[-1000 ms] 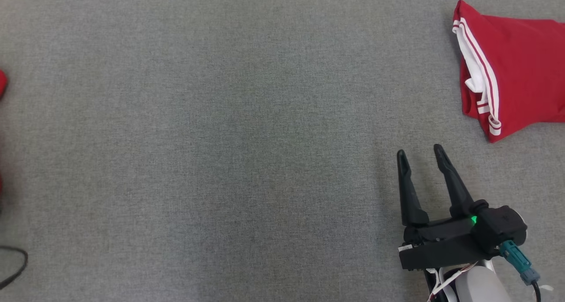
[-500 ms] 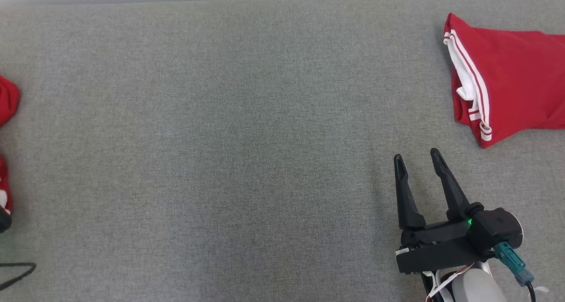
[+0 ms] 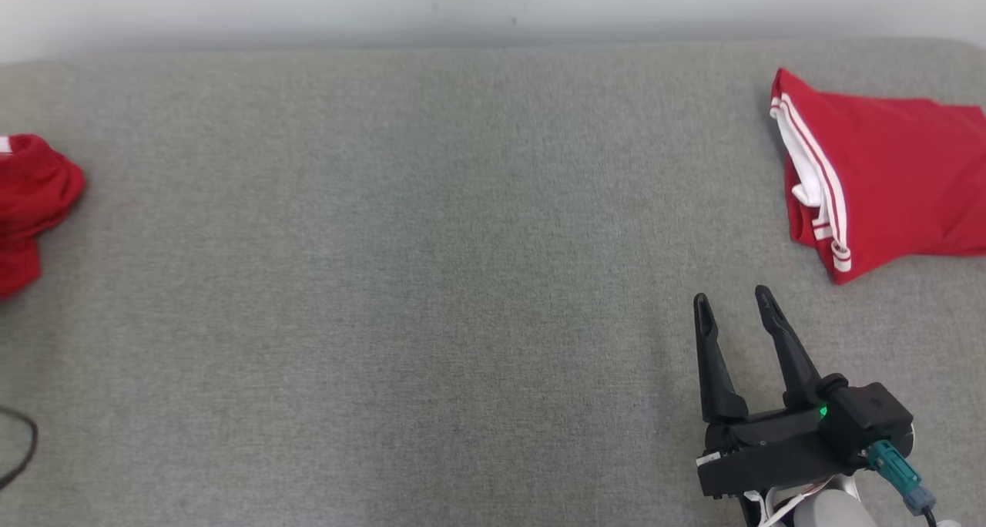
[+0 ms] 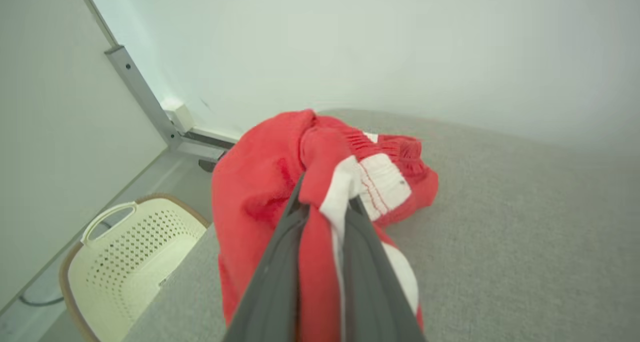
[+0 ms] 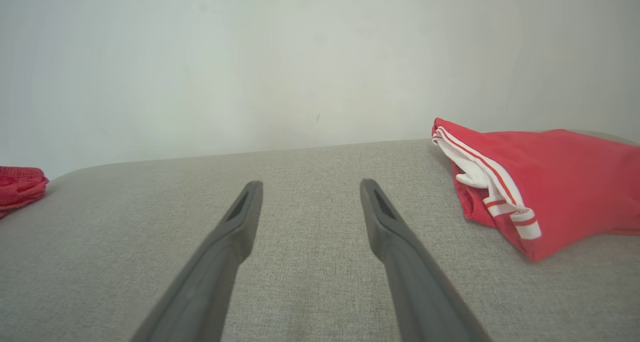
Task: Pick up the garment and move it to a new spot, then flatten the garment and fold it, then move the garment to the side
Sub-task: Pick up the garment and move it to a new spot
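The garment (image 4: 260, 182) is a crumpled red piece with white panels and an elastic waistband, lying at the left end of the grey padded table (image 3: 431, 242). In the head view it shows at the left edge as a red heap (image 3: 35, 196). My left gripper (image 4: 327, 197) is shut on a fold of the garment, with red and white cloth pinched between its fingers. My right gripper (image 3: 732, 296) stands open over bare table at the lower right, and its fingers (image 5: 240, 222) hold nothing.
A folded red garment with white stripes (image 3: 886, 180) lies at the table's right end, just beyond my right gripper. A cream perforated basket (image 4: 125, 262) stands on the floor past the table's left edge. A wall runs behind the table. A dark cable (image 3: 19, 450) loops at lower left.
The head camera has tilted up, so the wall and more of the crumpled garment at the left show. My left gripper has closed on the garment. The right gripper stays open.
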{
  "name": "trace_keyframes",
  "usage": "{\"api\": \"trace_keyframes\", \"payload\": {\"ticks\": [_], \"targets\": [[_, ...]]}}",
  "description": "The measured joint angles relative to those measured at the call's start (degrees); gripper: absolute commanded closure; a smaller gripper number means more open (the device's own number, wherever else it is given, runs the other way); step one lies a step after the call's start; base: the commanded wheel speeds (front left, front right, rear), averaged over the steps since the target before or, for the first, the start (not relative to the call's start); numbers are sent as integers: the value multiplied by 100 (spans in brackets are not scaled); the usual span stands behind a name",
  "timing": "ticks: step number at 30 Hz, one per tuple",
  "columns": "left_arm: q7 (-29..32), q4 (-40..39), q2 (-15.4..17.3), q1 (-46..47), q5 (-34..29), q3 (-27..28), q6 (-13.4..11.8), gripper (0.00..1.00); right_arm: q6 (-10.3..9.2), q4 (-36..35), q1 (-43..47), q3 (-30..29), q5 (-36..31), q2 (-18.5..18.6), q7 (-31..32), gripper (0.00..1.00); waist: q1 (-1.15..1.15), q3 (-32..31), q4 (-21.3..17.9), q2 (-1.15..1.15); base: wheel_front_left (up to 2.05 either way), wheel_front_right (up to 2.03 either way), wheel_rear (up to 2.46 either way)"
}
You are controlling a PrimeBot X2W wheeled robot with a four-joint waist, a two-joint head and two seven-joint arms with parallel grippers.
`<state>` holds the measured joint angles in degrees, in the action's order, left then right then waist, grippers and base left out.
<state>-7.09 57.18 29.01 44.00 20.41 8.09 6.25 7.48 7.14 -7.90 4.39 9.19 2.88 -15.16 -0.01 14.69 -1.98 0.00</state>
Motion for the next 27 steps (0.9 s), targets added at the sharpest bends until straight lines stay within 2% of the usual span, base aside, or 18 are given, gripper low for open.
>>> {"api": "trace_keyframes", "payload": {"ticks": [2,5,13,14,18,27], "targets": [[-305,-358,10,108,-91,-126,31,100,0,8,18,7,40,-1,0,0,0,-124,41,0,0,0,0],[-365,-797,1,230,-172,-280,33,100,0,42,98,22,89,-1,0,0,1,-242,67,-1,0,0,0],[-25,-2565,-103,460,-281,-662,55,100,0,54,113,22,235,-1,0,0,1,-404,-75,0,0,0,0],[130,-3053,-188,481,-285,-765,32,100,0,66,113,21,275,0,0,0,0,-408,-147,-1,0,0,0],[478,-4029,-470,521,-277,-1002,-30,100,0,93,113,46,360,0,0,0,1,-414,-318,-1,0,0,0],[1091,-5538,-1163,493,-208,-1623,-171,100,0,122,137,62,471,-2,0,0,1,-446,-764,0,0,0,0]]}}
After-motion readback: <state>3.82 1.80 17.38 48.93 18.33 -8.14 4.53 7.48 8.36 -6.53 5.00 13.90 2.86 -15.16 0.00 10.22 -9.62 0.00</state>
